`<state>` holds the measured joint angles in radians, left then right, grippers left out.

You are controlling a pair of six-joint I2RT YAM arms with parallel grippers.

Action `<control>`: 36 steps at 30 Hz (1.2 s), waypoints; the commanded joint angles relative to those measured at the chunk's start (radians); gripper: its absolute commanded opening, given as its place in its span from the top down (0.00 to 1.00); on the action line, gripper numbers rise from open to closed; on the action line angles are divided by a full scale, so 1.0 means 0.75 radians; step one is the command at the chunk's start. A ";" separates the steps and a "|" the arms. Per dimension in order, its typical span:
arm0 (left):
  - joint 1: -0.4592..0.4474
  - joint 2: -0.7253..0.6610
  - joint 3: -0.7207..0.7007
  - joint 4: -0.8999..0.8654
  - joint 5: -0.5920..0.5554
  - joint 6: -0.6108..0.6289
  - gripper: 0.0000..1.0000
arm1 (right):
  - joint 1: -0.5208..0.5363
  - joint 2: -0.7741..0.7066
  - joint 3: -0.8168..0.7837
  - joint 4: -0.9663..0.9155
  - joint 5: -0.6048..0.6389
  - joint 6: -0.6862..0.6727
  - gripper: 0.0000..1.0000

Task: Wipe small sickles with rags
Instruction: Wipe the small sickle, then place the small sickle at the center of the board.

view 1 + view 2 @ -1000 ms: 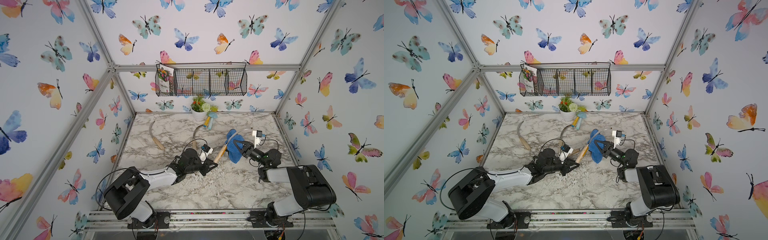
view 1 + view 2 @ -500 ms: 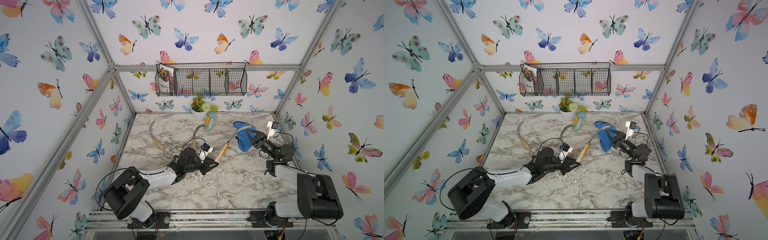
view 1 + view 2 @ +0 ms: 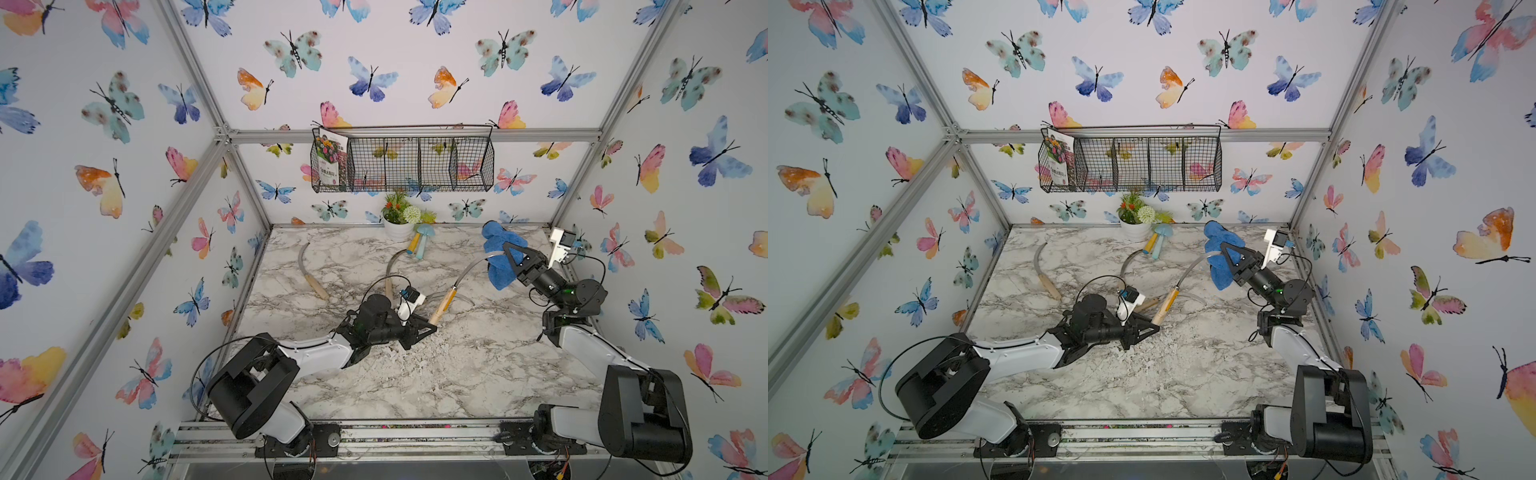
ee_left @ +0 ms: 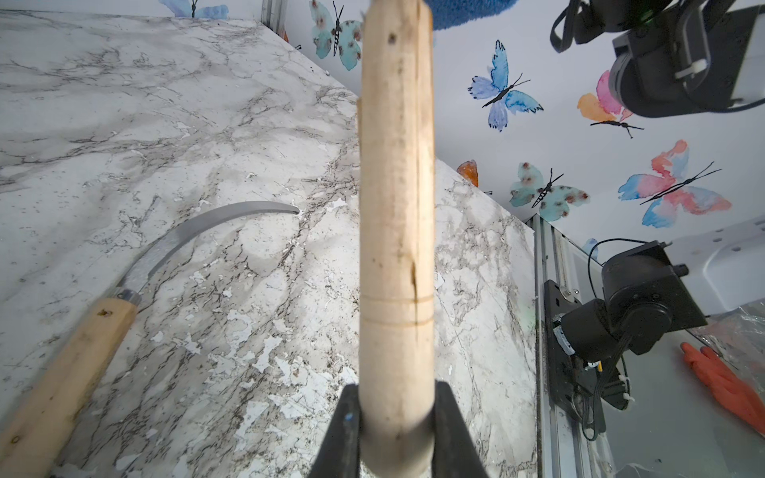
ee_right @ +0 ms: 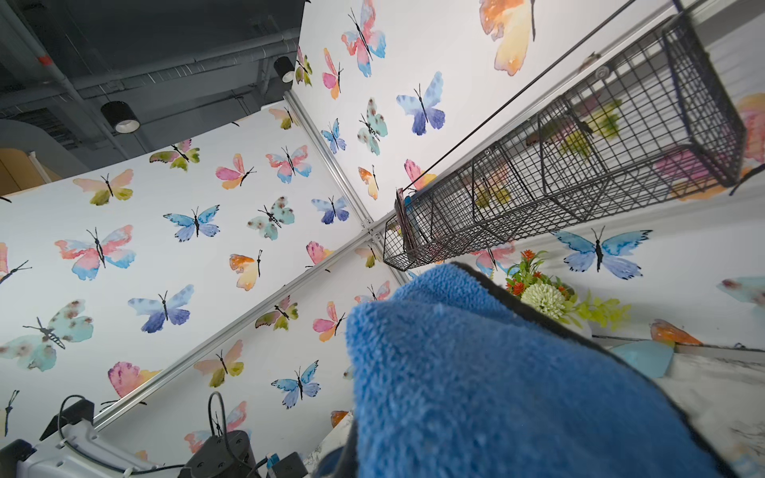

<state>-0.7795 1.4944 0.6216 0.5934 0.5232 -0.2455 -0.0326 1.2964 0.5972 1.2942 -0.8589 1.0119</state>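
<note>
Left jaws clamped on a sickle (image 3: 444, 305) handle, blade angled up over the surface (image 3: 457, 374) to the rag (image 3: 498, 243), which right jaws grip tight, aloft near the back-right corner.

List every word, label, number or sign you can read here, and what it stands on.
None can be read outright.
On the flower packet in the wire basket: a pale band of print, too small and blurred to read.
On the held sickle: bare wooden handle, no marks.
On the blue rag: no print shows.
</note>
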 commanded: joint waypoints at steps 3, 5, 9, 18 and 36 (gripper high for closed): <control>0.003 0.005 -0.010 0.010 0.014 0.002 1.00 | 0.001 0.015 -0.075 0.171 -0.066 0.070 0.96; 0.003 0.007 -0.007 0.007 0.015 0.002 1.00 | 0.019 0.061 -0.120 0.287 -0.081 0.123 0.95; 0.002 0.007 -0.006 0.006 0.004 0.004 1.00 | 0.103 0.173 -0.195 0.487 -0.092 0.178 0.95; 0.003 0.000 -0.017 0.005 -0.013 0.005 1.00 | 0.329 0.467 -0.163 0.544 -0.024 0.068 0.95; 0.022 -0.369 -0.194 -0.377 -1.100 -0.524 1.00 | 0.348 0.325 -0.246 0.082 0.186 -0.155 0.98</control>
<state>-0.7727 1.2716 0.4786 0.4248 -0.0551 -0.5007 0.2241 1.5959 0.4297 1.4925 -0.8036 0.9974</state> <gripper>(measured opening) 0.196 0.086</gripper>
